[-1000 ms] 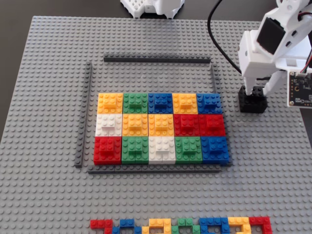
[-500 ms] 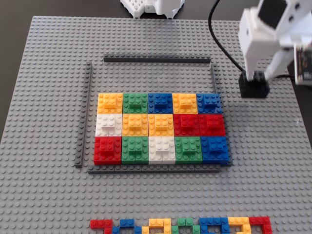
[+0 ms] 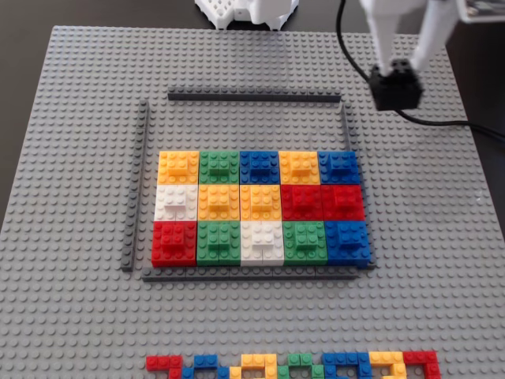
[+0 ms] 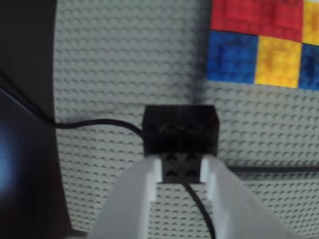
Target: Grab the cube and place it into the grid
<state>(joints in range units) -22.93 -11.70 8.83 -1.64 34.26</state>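
The black cube (image 3: 396, 88) hangs in the air above the grey baseplate (image 3: 79, 158), at the upper right of the fixed view. My white gripper (image 3: 397, 67) is shut on its small raised top piece. In the wrist view the cube (image 4: 180, 128) sits between my two white fingers (image 4: 144, 184), lifted off the plate. The grid (image 3: 262, 207) of yellow, green, blue, red and white squares lies mid-plate, below and left of the cube in the fixed view. Dark-grey strips (image 3: 254, 97) frame it loosely. In the wrist view only the grid's corner (image 4: 264, 42) shows at the upper right.
A black cable (image 3: 442, 122) trails over the plate's right side under the cube. A row of mixed coloured bricks (image 3: 292, 366) lies along the bottom edge. The white arm base (image 3: 246, 11) stands beyond the plate's far edge. Dark tabletop (image 4: 25, 124) borders the plate.
My gripper has lifted the cube off the baseplate to the right of the grid and carried it up and slightly left in the fixed view.
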